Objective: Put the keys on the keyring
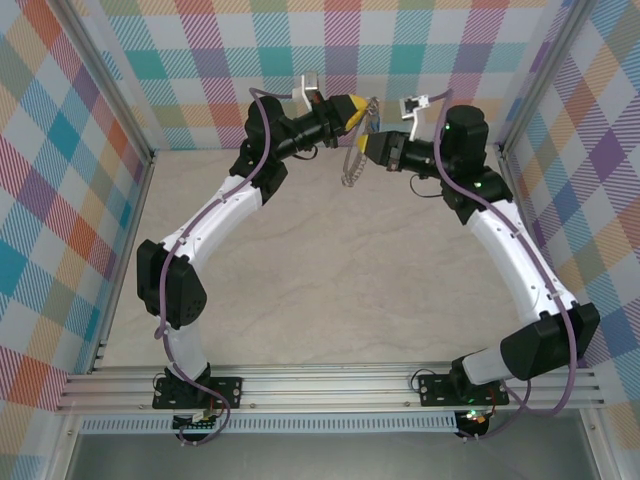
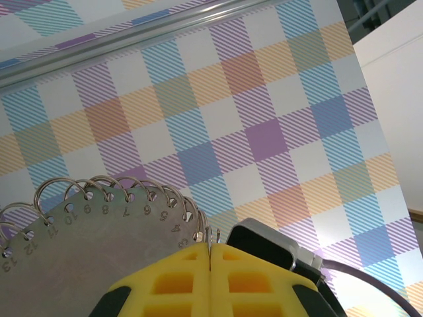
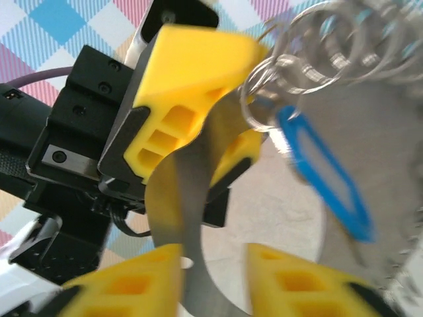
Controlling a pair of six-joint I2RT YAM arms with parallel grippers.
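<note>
The left hand (image 2: pixel 210 257) is clamping the keyring (image 2: pixel 99 264) above the worktop (image 1: pixel 330 300) — the blue key (image 3: pixel 324 178) is dangling from it — and the right hand (image 3: pixel 215 264) is gaping apart around its band.

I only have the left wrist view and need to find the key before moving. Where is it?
Observer: The blue key hangs from a small ring on the keyring, right beside the left gripper.
Operator: Where is the right gripper?
Observer: Facing the left one, fingers apart, the keyring's grey band between them.
Operator: Over the table?
Observer: Yes, both grippers meet over the table's far end.
</note>
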